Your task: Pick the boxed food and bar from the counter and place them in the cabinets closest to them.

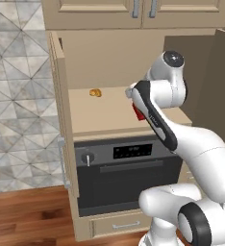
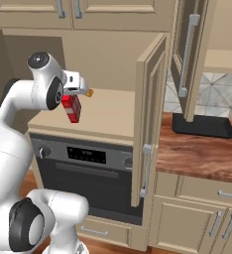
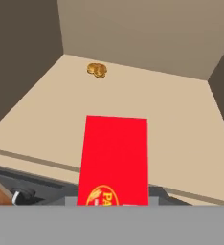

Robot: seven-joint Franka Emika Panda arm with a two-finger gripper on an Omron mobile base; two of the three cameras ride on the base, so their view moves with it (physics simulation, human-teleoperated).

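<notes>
The boxed food [image 3: 114, 158] looks like smooth red cardboard with a matt face. The cabinets [image 2: 150, 124] are beige wood with grey metal handles and plain matt tan shelves — the table [image 2: 197, 149] is glossy reddish-brown wood grain. The oven [image 1: 129, 173] below has a dark, slightly shiny front.

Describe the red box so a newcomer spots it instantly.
Find the open cabinet above the black oven. At the front of its tan shelf, the gripper holds the boxed food: flat, bright red, unlike the small golden item farther back.
</notes>
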